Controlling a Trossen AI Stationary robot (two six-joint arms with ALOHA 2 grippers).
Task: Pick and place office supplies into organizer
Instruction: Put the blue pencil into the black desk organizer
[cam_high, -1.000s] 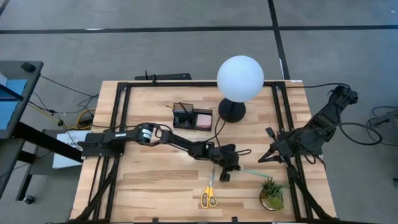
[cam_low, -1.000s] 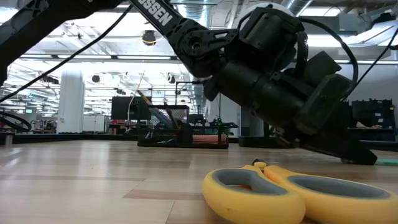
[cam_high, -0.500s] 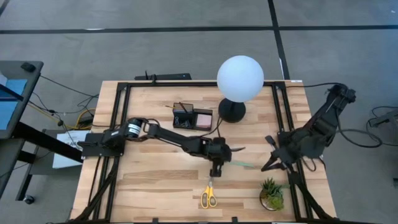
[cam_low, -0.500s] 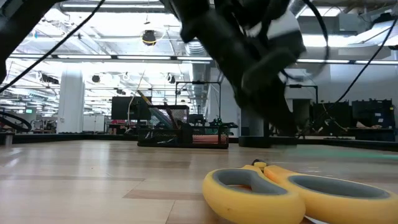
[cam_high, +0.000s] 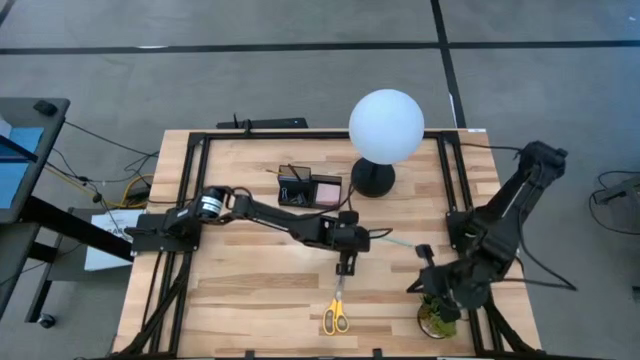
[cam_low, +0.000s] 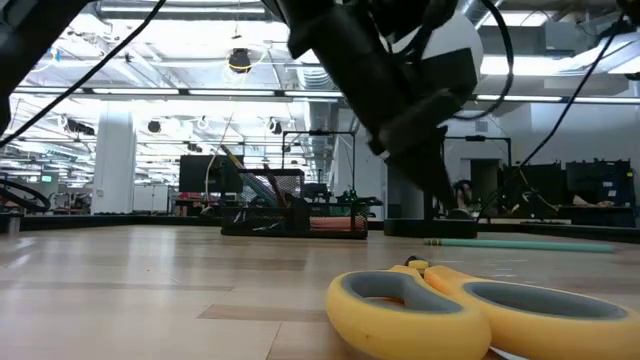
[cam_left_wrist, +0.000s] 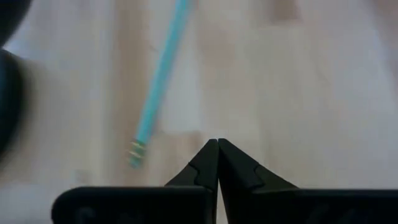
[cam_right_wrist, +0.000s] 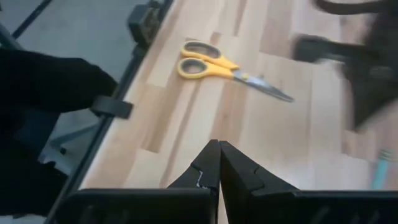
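Observation:
The yellow-handled scissors (cam_high: 337, 306) lie flat near the table's near edge, large in the low view (cam_low: 470, 312) and also in the right wrist view (cam_right_wrist: 229, 66). A teal pencil (cam_high: 396, 240) lies on the wood right of my left gripper (cam_high: 345, 267), which is shut and points down just beyond the scissors' blade tips. The left wrist view shows the pencil (cam_left_wrist: 159, 81) beside the closed fingertips (cam_left_wrist: 217, 143). The black organizer (cam_high: 309, 188) stands at the far middle and holds a pink pad (cam_high: 327, 191). My right gripper (cam_high: 416, 284) is shut and hovers by the potted plant.
A white globe lamp (cam_high: 386, 125) on a black base stands right of the organizer. The small green plant (cam_high: 437, 318) sits at the near right, partly under my right arm. Black frame rails (cam_high: 193, 200) run along both table sides. Bare wood lies left of the scissors.
My left gripper has drawn back a little toward the left and far side and turned to point at the near edge. The teal pencil has slid toward the far edge and lies flat. My right arm has swung toward the near edge, ending beside the plant.

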